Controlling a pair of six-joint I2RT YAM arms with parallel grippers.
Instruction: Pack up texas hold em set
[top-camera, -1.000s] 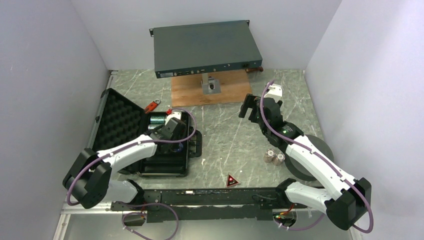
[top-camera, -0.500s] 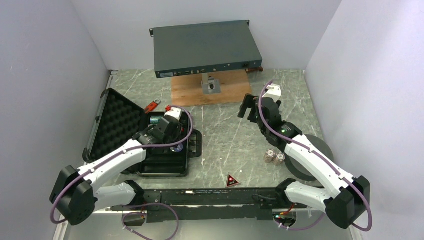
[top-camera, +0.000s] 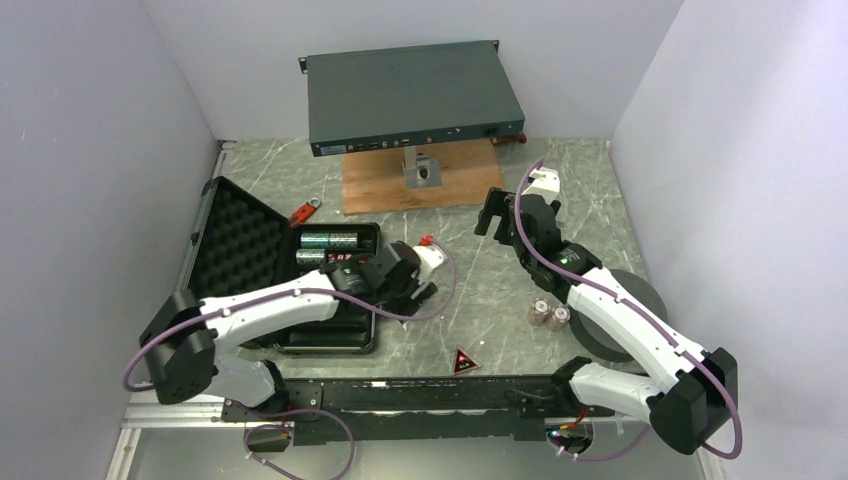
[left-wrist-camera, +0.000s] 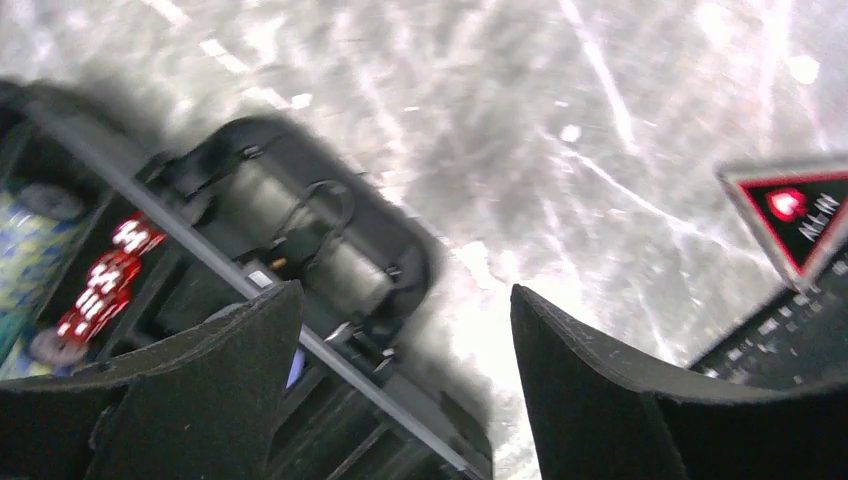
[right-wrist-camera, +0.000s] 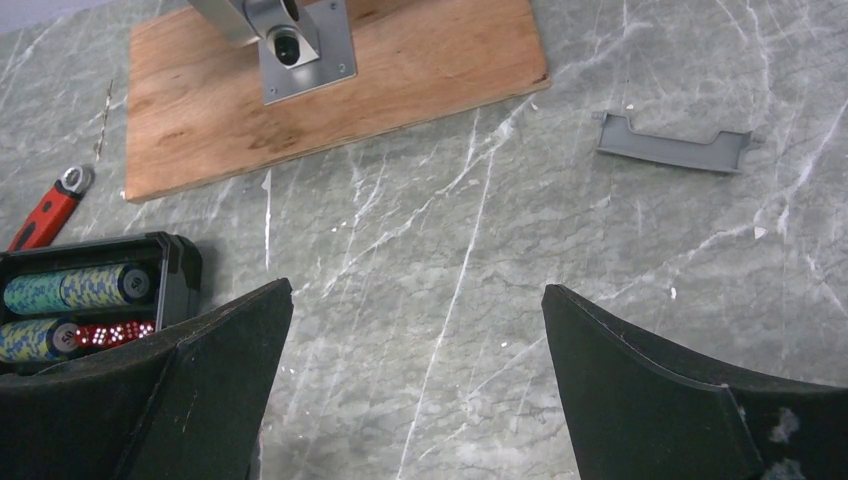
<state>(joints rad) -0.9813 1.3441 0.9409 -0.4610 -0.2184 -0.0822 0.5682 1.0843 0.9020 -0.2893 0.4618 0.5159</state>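
The black case (top-camera: 232, 250) lies open at the left, foam lid tilted up, with chip stacks (top-camera: 330, 241) and red dice (right-wrist-camera: 115, 333) in its tray. My left gripper (top-camera: 400, 300) is open and empty, over the case's handle (left-wrist-camera: 300, 230) at the tray's right edge. Two short chip stacks (top-camera: 548, 314) stand on the table at the right. The red triangle marker (top-camera: 463, 361) lies near the front edge and shows in the left wrist view (left-wrist-camera: 795, 212). My right gripper (top-camera: 497, 212) is open and empty, above bare table at the middle right.
A big flat grey rack unit (top-camera: 410, 95) stands on a post over a wooden board (top-camera: 420, 178) at the back. A red tool (top-camera: 305, 211) lies behind the case. A dark round disc (top-camera: 630, 310) lies under the right arm. A grey clip (right-wrist-camera: 672, 146) lies on the table.
My left gripper has swung right, from over the case's tray to its handle edge. The right arm has barely moved.
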